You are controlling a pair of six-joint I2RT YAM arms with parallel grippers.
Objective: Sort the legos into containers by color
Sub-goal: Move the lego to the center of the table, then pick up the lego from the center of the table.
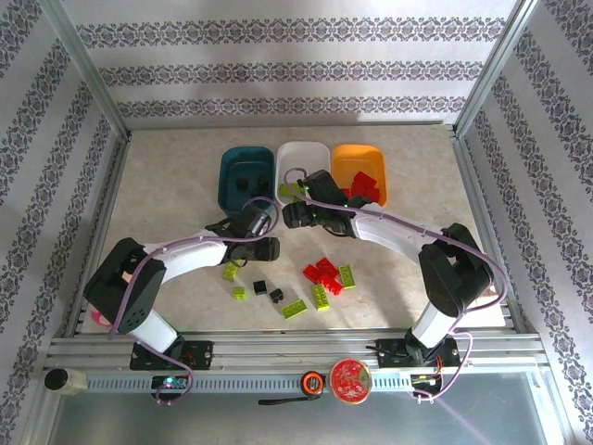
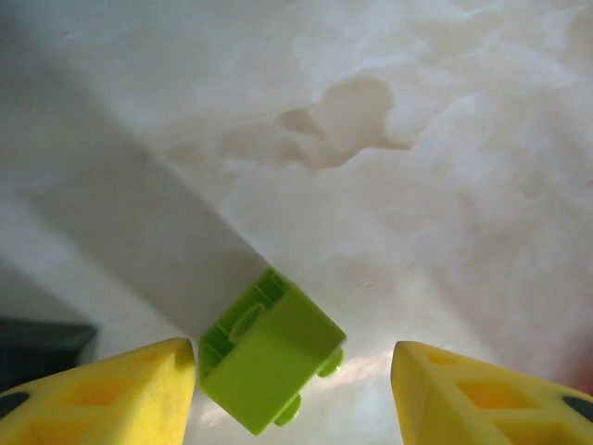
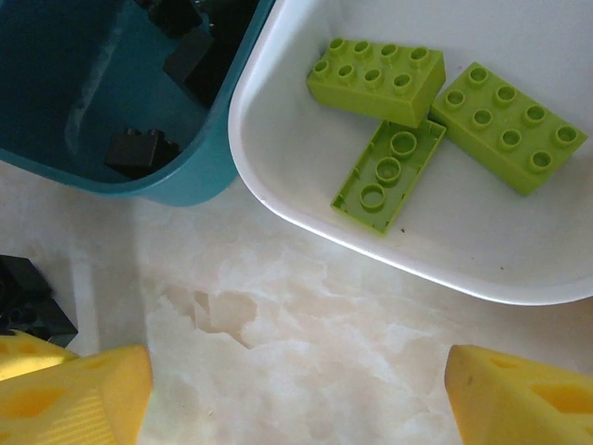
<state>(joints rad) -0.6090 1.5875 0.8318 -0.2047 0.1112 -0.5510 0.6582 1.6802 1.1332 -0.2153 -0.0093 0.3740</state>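
Right now a lime green brick (image 2: 269,357) lies tipped on its side on the table (image 2: 435,167), between the two yellow fingers of the left pincer (image 2: 292,362). That pincer stands spread around it: one finger is at the brick's corner and the other is clear of it with bare table between, so nothing is pinched yet. It straddles the brick this way, I judge, so a squeeze would catch two opposite corners. The right pincer (image 3: 296,371) is spread wide and empty over bare table. The white tray (image 3: 278,199) sits just ahead of it and to its right, and the dark teal tray (image 3: 199,171) ahead to its left. Three green bricks (image 3: 375,74) lie in the white tray and black bricks (image 3: 134,148) in the teal one, so each colour has its home. The orange tray (image 1: 345,159), to the right of the white one, holds red bricks (image 1: 366,185). Behind both pincers, toward the arms' bases, loose red bricks (image 1: 324,272) lie on the table with some green and black ones, so the sorting seems roughly half done. By colour, the straddled brick belongs in the white tray.
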